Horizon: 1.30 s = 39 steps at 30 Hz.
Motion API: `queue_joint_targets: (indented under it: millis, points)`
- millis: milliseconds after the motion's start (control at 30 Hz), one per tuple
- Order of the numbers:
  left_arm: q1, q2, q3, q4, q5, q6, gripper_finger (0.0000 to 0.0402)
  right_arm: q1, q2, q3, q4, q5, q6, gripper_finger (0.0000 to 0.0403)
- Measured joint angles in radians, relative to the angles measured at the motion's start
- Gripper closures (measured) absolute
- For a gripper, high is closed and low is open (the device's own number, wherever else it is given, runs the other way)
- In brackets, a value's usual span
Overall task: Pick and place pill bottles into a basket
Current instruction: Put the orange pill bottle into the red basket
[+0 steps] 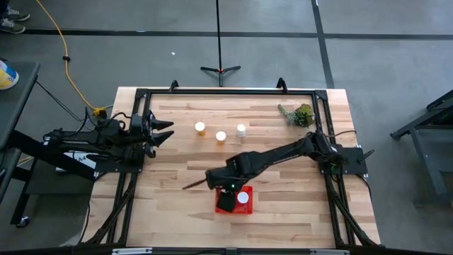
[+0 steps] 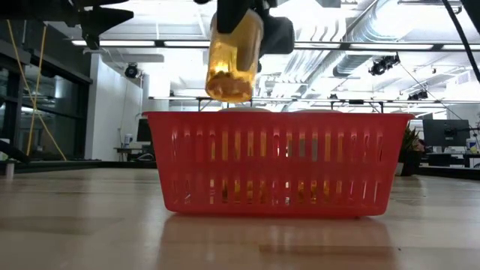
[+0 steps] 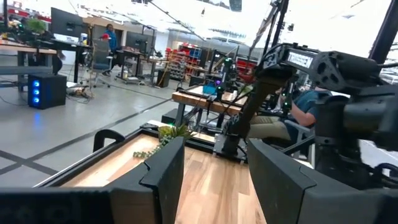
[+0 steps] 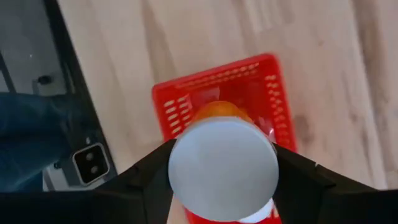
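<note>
The red basket (image 1: 244,209) (image 2: 274,161) (image 4: 217,93) stands near the table's front edge. Straight above it hangs an orange pill bottle (image 2: 232,60) with a white cap (image 4: 222,168), and my right gripper (image 1: 226,197) (image 4: 222,163) is shut on it. Inside the basket a white cap (image 1: 244,197) shows, and orange shapes (image 2: 247,191) glow through the mesh. Three more pill bottles (image 1: 200,127) (image 1: 221,136) (image 1: 241,130) stand upright on the far half of the table. My left gripper (image 1: 164,132) (image 3: 214,180) waits open at the left edge. My right gripper pinches the bottle between its two fingers (image 4: 146,177), one on either side of its cap end (image 4: 180,163). The fingers come steeply from above. The bottle hangs below them, bottom down and slightly tilted, lifted clear above the basket's rim (image 2: 225,114).
A green leafy clump (image 1: 299,114) lies at the far right corner of the table. A black frame (image 1: 226,91) runs around the tabletop. Bare wood lies between the standing bottles and the basket.
</note>
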Motion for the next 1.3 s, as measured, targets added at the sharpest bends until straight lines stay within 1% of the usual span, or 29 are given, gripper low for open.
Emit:
queue_joint_targets:
  millis: [67, 233, 400, 533, 600, 667, 800, 867, 1000, 1167, 1233, 1300]
  points:
    - [0.0, 0.0, 0.0, 0.0, 0.0, 0.0, 0.019, 0.014, 0.0, 0.0, 0.003, 0.001, 0.013, 0.0184]
    - [0.0, 0.0, 0.0, 0.0, -0.026, -0.001, 0.019, 0.038, 0.0, 0.0, 0.025, -0.016, 0.023, 0.0215]
    - [0.0, 0.0, 0.0, -0.003, -0.027, -0.003, 0.019, 0.06, 0.0, 0.0, 0.024, 0.008, 0.04, 0.0213]
    - [0.0, 0.0, 0.0, -0.004, -0.029, -0.024, 0.019, 0.078, 0.0, 0.0, 0.022, 0.026, 0.043, 0.0183]
    - [0.0, 0.0, 0.0, -0.004, -0.029, -0.024, 0.019, 0.087, 0.0, 0.0, 0.012, 0.048, 0.045, 0.0177]
    - [0.0, 0.0, 0.0, -0.004, -0.029, -0.024, 0.019, 0.094, 0.0, 0.0, -0.006, 0.067, 0.046, 0.018]
    - [0.0, 0.0, 0.0, -0.004, -0.029, -0.024, 0.019, 0.098, 0.0, 0.0, -0.017, 0.068, 0.073, 0.0207]
    - [0.0, 0.0, 0.0, -0.004, -0.029, -0.024, 0.019, 0.102, 0.0, 0.0, -0.017, 0.068, 0.081, 0.0214]
    - [0.0, 0.0, 0.0, -0.004, -0.029, -0.024, 0.019, 0.113, 0.0, 0.0, -0.017, 0.075, 0.098, 0.0212]
    - [0.0, 0.0, 0.0, -0.004, -0.029, -0.025, 0.019, 0.126, 0.001, 0.0, -0.027, 0.092, 0.111, 0.0184]
    - [0.0, 0.0, 0.0, -0.004, -0.029, -0.025, 0.019, 0.131, 0.001, 0.0, -0.027, 0.094, 0.111, 0.0189]
    - [0.0, 0.0, 0.0, -0.004, -0.029, -0.025, 0.019, 0.131, 0.001, 0.0, -0.026, 0.094, 0.113, 0.0204]
